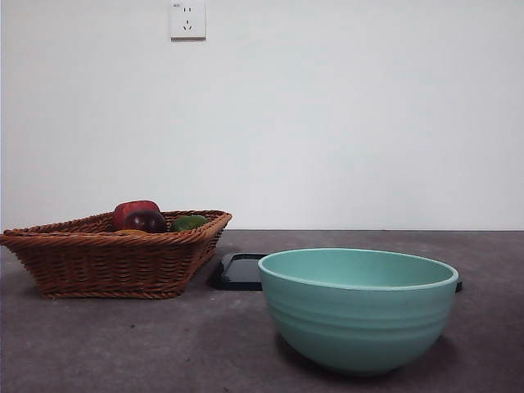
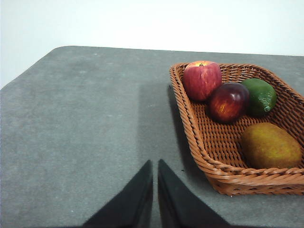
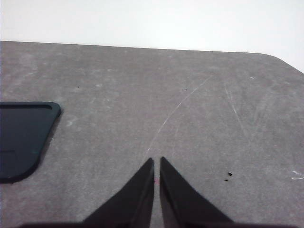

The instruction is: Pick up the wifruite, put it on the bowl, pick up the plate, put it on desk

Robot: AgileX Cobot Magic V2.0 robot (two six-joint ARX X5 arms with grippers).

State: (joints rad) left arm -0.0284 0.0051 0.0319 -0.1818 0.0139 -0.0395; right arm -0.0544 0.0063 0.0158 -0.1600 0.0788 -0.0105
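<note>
Front view, basket point(image 1: 106, 266): left of bowl point(image 1: 358, 309), on desk point(image 1: 123, 344).
Basket contents: wifruite point(image 2: 270, 145), apple point(image 2: 202, 79), plum point(image 2: 228, 101), lime point(image 2: 260, 96).
Left gripper point(image 2: 155, 164): jaws closed, empty, beside basket.
Right gripper point(image 3: 156, 161): jaws closed, empty, over bare desk.

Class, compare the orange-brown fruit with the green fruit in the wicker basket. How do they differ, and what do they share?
The wifruite is dull orange-brown; the green fruit is glossy dark green. The wifruite looks larger and more oblong, the green fruit rounder. The wifruite lies apart from the others, while the green fruit sits against the dark purple-red fruit. Both rest in the basket, untouched by either gripper.
</note>
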